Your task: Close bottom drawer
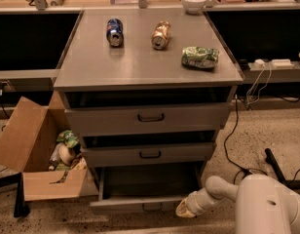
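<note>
The bottom drawer [140,204] is the lowest of three grey drawers and stands pulled out, its shallow tray open and its short front panel with a small dark handle near the frame's lower edge. My gripper [185,209] is at the right end of that front panel, low down, on the end of my white arm [257,204] reaching in from the lower right. The middle drawer [150,154] and top drawer [145,117] sit further in.
An open cardboard box [38,155] with trash stands left of the cabinet. On the cabinet top lie a blue can [114,31], a gold can [161,34] and a green bag [200,56]. Cables [233,145] trail on the floor at right.
</note>
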